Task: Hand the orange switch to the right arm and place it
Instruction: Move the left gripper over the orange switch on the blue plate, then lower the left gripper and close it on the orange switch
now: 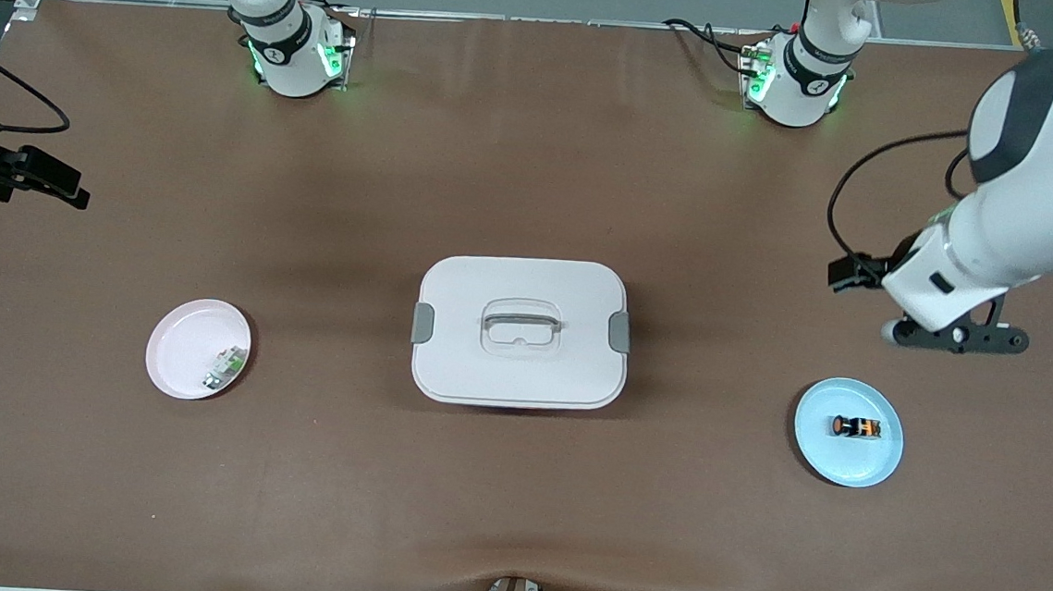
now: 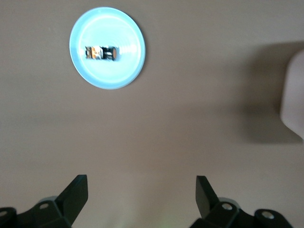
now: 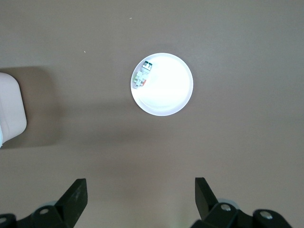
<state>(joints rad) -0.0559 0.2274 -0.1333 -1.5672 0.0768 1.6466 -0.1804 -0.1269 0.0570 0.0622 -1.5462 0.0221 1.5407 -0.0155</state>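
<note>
The orange switch point(image 1: 855, 428), a tiny black cylinder with orange bands, lies on its side on a light blue plate point(image 1: 876, 464) toward the left arm's end of the table. The left wrist view also shows the switch point(image 2: 100, 52) on that plate point(image 2: 128, 71). My left gripper point(image 1: 954, 339) is open and empty in the air over bare table beside the blue plate; its jaws stand wide apart in its wrist view point(image 2: 141, 183). My right gripper point(image 1: 66, 187) is open and empty, up over the right arm's end of the table point(image 3: 141, 185).
A white lidded box point(image 1: 520, 330) with grey clasps stands mid-table. A pink plate point(image 1: 172, 359) toward the right arm's end holds a small white-and-green part point(image 1: 225, 369); the right wrist view shows that part point(image 3: 142, 76) too. Brown table lies between these things.
</note>
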